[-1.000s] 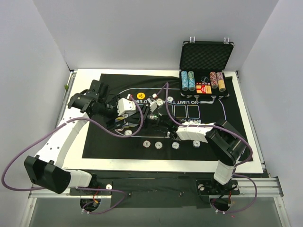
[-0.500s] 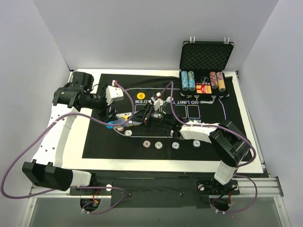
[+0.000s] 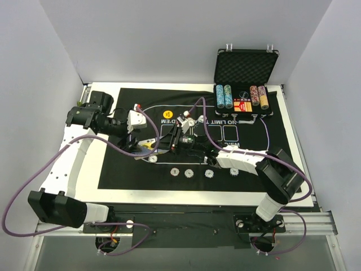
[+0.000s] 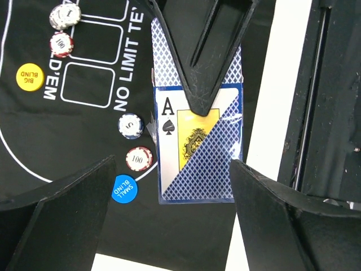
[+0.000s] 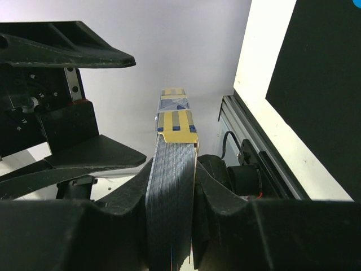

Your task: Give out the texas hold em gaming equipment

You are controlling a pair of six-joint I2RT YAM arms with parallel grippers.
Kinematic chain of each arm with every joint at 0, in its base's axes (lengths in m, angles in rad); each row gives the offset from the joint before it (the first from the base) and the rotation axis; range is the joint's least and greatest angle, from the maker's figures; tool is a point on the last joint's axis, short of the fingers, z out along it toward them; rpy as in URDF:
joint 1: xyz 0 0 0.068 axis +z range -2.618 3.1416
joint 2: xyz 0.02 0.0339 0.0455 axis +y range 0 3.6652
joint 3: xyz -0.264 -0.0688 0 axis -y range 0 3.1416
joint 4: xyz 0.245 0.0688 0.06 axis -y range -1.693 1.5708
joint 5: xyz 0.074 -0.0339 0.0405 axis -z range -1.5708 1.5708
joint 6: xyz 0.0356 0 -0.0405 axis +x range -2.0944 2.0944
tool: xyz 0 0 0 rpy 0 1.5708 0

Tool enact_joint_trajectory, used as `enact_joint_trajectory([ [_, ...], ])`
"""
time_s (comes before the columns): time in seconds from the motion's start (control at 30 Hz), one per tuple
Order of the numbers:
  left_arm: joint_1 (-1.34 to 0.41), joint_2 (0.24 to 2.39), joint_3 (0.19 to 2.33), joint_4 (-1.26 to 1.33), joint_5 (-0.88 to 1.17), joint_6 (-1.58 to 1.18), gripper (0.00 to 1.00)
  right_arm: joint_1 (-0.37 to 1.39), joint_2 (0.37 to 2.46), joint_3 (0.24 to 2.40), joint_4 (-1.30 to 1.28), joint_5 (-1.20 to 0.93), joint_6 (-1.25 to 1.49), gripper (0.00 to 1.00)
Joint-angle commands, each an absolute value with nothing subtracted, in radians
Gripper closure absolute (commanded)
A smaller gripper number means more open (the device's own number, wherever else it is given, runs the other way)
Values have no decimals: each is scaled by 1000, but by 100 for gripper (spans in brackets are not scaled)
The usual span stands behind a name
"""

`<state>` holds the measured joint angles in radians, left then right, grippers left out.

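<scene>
My right gripper (image 3: 174, 138) is shut on a deck of playing cards (image 5: 172, 186), pinched edge-on between its jaws. In the left wrist view the deck (image 4: 197, 152) shows an ace of spades and a blue patterned back, held above the mat's left part. My left gripper (image 4: 172, 180) is open and empty, its fingers (image 4: 62, 209) wide apart just short of the deck's free end. The blue small blind disc (image 4: 123, 188), the yellow big blind disc (image 4: 30, 77) and two poker chips (image 4: 139, 158) lie on the felt beside the deck.
The black felt mat (image 3: 259, 169) covers the white board. A few chips (image 3: 189, 172) lie in a row near its front edge. The open black case (image 3: 246, 66) with chip stacks (image 3: 224, 96) stands at the back right. Purple cables loop over the mat.
My left arm has drawn back to the left, away from the mat's middle. My right gripper has carried the deck a little to the left, toward the left gripper.
</scene>
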<state>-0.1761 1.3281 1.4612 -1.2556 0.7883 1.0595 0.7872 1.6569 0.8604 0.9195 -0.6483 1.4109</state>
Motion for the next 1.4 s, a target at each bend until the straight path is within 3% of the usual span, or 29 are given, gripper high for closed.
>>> enact_joint_trajectory([
  [0.0, -193, 1362, 1525, -1420, 844, 1172, 8, 798, 1603, 913, 985, -677, 1391, 89],
  [0.37, -238, 1296, 1387, -1341, 808, 1164, 10, 813, 1603, 954, 973, -657, 1391, 89],
  [1.13, -221, 1284, 1342, -1244, 796, 1060, 11, 842, 1635, 965, 1097, -601, 1462, 94],
  [1.37, -209, 1302, 1368, -1272, 836, 1088, 18, 845, 1641, 965, 1108, -603, 1474, 94],
])
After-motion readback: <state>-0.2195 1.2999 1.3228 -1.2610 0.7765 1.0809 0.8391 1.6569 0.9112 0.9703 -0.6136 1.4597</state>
